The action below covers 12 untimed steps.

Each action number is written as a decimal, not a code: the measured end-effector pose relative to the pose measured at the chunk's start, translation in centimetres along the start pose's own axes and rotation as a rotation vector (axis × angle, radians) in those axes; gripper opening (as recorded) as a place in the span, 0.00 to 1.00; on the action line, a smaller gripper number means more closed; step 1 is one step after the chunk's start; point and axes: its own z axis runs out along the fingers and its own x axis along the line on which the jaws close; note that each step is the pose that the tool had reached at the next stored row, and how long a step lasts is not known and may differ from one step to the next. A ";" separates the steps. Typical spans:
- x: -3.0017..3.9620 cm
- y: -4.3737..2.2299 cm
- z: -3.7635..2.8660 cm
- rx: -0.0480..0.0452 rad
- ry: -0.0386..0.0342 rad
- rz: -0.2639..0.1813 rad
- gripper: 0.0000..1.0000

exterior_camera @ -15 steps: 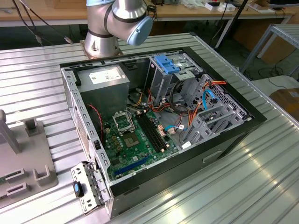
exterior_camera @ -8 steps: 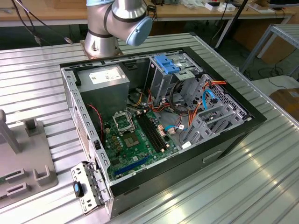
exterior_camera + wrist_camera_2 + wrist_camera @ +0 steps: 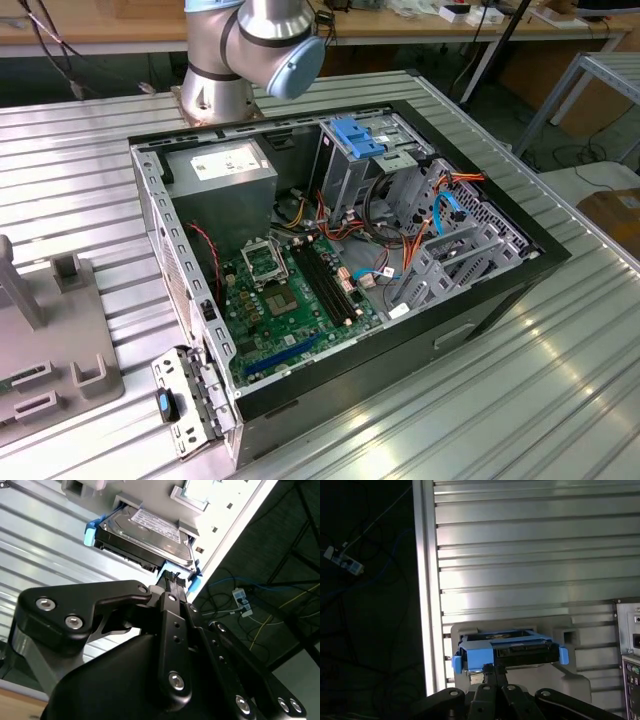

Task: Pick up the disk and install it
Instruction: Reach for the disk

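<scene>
Pick-up step, I judge: the gripper is at the near edge of the disk, which rests in a grey holder. Clamped or not, I cannot tell. Lifting needs a firm hold.

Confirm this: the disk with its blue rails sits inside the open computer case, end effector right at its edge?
Not quite. The disk sits in a grey holder on the ribbed table, outside the case, as both wrist views show. The end effector is right at its edge.
</scene>
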 end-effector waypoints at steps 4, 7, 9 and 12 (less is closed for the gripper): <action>0.18 0.61 0.90 0.0003 0.0045 0.000 0.11; 0.31 0.67 0.99 0.0011 0.0071 0.000 0.11; 0.31 0.68 1.01 0.0014 0.0079 0.000 0.11; 0.32 0.67 1.04 0.0036 0.0346 0.001 0.11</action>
